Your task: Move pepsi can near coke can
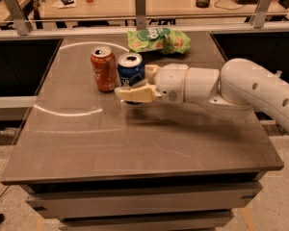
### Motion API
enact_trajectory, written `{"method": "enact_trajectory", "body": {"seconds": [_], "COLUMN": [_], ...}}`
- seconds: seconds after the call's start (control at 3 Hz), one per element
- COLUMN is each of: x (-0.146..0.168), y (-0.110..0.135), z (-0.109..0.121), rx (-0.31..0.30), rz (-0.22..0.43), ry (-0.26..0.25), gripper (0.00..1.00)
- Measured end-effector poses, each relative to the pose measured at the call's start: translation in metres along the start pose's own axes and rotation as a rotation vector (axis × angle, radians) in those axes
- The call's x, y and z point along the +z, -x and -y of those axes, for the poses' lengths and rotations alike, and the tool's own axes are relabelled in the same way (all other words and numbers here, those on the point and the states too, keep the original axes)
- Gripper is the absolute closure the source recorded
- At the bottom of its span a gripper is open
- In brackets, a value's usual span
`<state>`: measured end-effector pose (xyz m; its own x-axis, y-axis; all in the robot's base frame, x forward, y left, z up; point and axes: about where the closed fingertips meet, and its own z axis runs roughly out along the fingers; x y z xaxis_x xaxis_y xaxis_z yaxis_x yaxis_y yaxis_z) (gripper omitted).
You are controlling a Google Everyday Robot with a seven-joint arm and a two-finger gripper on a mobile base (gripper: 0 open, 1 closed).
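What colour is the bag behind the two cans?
The bag is green, in the camera view. The gripper holds the pepsi can beside the coke can.
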<state>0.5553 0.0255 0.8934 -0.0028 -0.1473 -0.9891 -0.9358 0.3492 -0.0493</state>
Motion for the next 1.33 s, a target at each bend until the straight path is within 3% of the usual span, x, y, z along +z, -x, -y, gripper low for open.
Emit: {"method": "enact_trajectory", "body": {"seconds": [0.67,1.33], "x": [0.029,0.038], "y": [-0.010,-0.040], "z": [0.030,0.043], "rx": [-0.040,-0.020], "rz": [0.006,-0.041], "ry": [0.006,0.044], "gripper": [1.00,1.00]}}
